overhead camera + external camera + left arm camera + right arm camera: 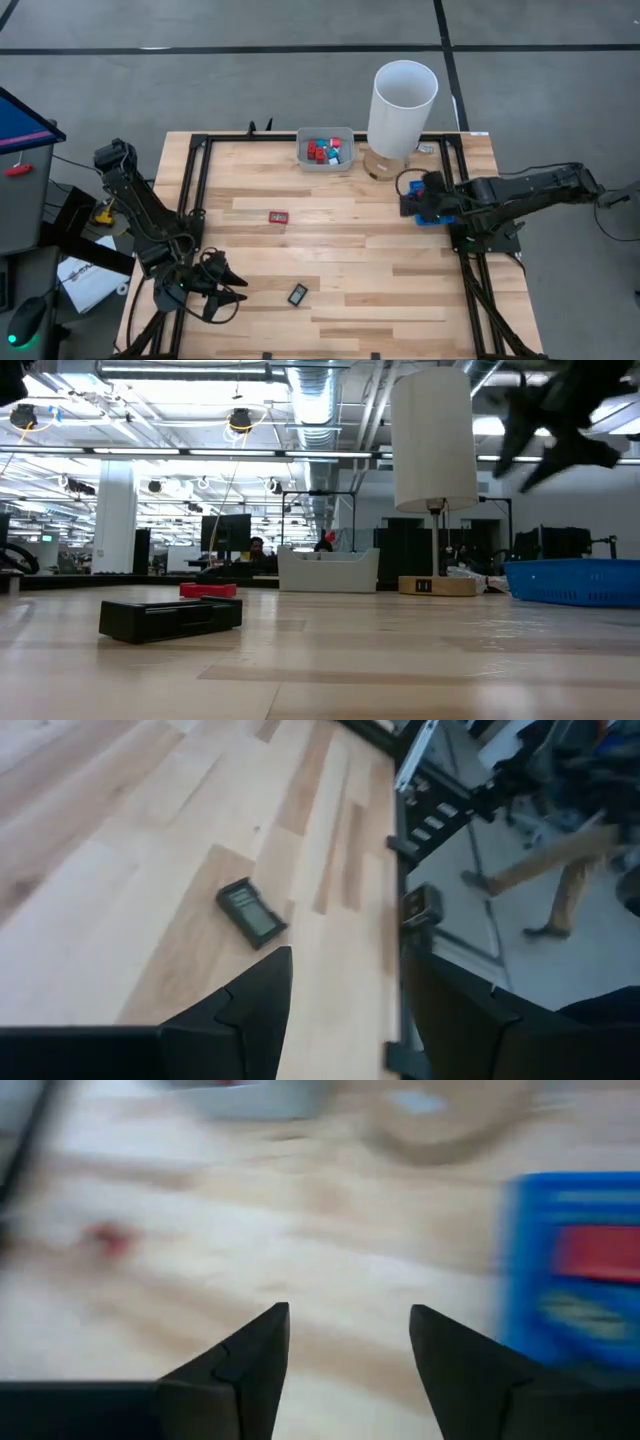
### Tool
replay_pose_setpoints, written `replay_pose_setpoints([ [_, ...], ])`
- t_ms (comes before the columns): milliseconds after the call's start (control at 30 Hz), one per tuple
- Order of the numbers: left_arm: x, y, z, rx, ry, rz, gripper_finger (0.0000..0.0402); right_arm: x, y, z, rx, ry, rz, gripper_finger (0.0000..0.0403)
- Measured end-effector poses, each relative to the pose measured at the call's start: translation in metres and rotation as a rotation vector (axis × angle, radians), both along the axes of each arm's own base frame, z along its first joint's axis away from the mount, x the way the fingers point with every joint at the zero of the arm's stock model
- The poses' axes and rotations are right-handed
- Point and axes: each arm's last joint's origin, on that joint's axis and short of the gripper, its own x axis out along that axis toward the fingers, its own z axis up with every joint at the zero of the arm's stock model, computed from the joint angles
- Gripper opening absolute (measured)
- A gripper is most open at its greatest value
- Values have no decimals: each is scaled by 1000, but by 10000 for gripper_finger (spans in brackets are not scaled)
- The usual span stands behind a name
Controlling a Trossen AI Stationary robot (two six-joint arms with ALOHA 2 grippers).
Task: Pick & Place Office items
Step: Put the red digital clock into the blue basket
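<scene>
A flat black framed rectangle (298,294) lies on the table near its near edge, also seen in the left wrist view (252,913) and low view (170,617). A red framed rectangle (278,216) lies flat mid-table. Several red and blue blocks (324,150) sit in the grey tray (302,160) at the far edge. My left gripper (232,287) is open near the table's near-left corner, left of the black rectangle. My right gripper (413,190) is open above the flat blue tray (440,217) at the right side, holding nothing; a red piece (603,1252) lies in that tray.
A tall white lamp shade (402,108) on a wooden base (380,166) stands at the far edge, close beside my right arm. Black rails (195,190) run along the table's left and right sides. Bare wood lies between the two rectangles and toward the near edge.
</scene>
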Motion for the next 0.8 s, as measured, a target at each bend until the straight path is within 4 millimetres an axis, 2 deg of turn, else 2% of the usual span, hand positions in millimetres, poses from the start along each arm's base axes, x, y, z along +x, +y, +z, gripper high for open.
replay_pose_setpoints([
  [133,8,9,-4,83,30,27,195,18,26,11,-8,-194,169,195],
  [267,34,31,-6,168,101,-12,227,32,52,14,-51,-317,247,184],
  [367,58,60,-9,243,168,-51,256,41,67,12,-97,-377,236,176],
  [500,80,111,-12,338,246,-46,280,52,81,6,-123,-409,233,168],
  [633,86,151,-15,388,300,-102,278,61,89,1,-114,-439,232,166],
  [800,85,174,-18,470,313,-238,270,69,94,2,-156,-501,195,167],
])
